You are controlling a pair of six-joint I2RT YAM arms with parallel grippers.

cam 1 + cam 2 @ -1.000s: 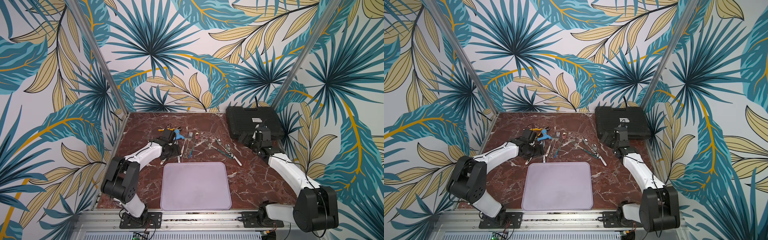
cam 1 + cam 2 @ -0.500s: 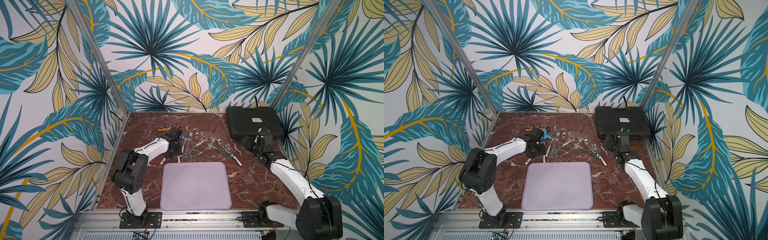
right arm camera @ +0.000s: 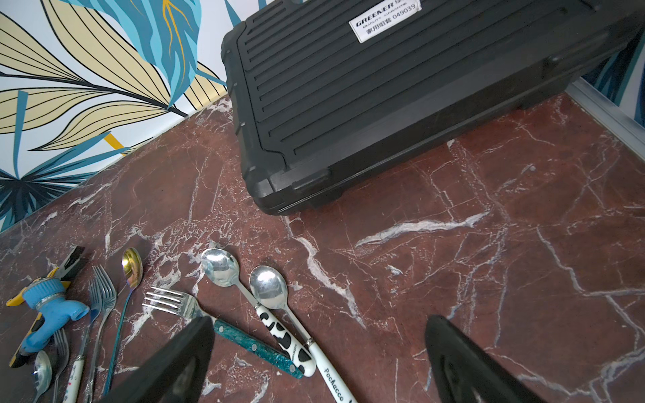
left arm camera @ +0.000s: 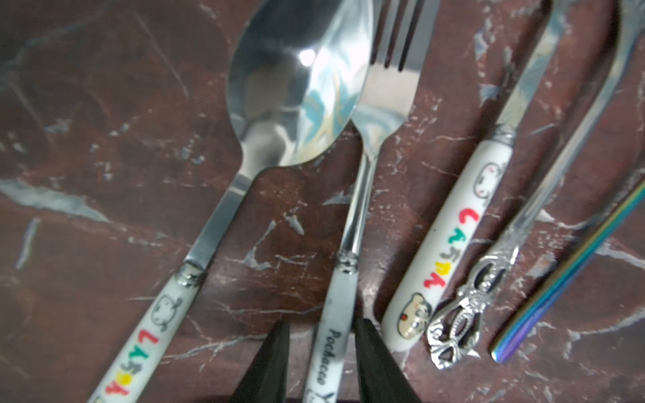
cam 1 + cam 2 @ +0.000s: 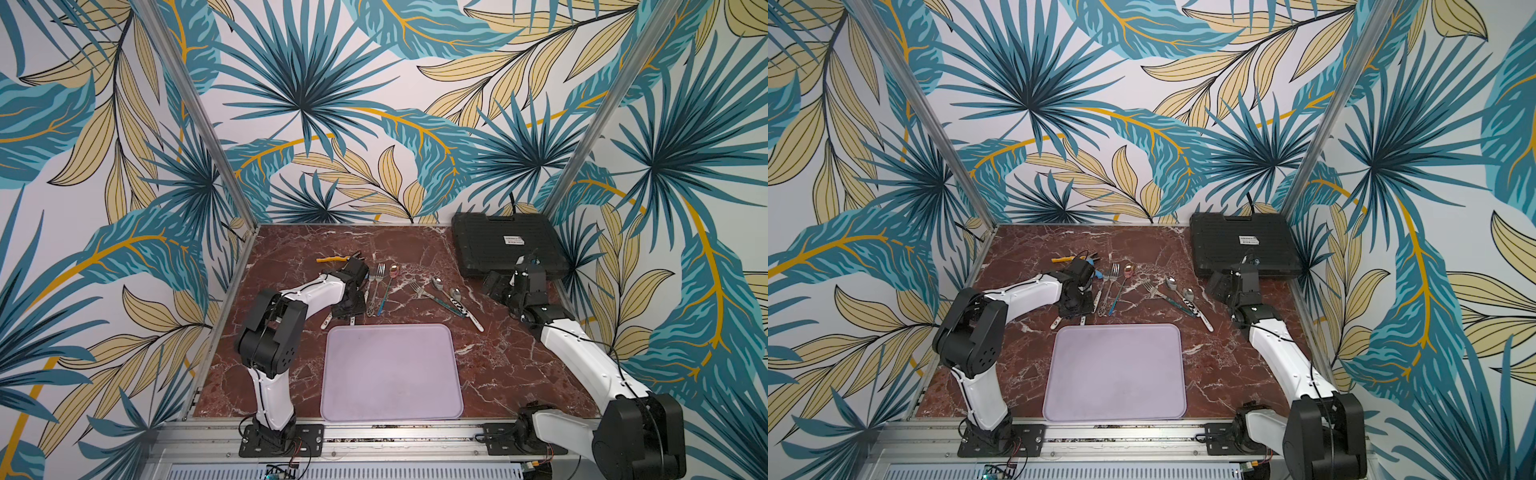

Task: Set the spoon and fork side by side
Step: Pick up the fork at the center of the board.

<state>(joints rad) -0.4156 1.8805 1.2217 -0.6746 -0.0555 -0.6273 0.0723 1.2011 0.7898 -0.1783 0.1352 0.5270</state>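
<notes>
Spoon (image 4: 296, 87) & fork (image 4: 387, 94) heads are seen as polished metal, mirror-glossy; handles white, glazed-looking, smooth, w/ printed letters. Table (image 4: 104, 181) is finished in red-brown marble look, slight sheen. Case (image 3: 401, 87): black ribbed plastic, matt. Mat (image 5: 390, 370): lilac, smooth, matt.

Front and centre on the tabletop (image 5: 498, 365) lies the mat (image 5: 392, 370); the case (image 5: 505, 245) sits back in the far right corner. Behind the mat, cutlery is strung across: at the left a spoon (image 4: 293, 87), a fork (image 4: 363, 181) just right of it, bowl touching fork head. Over right, two spoons (image 3: 268, 289) lie side by side, a second fork (image 3: 174, 303) beside them on their left.
</notes>
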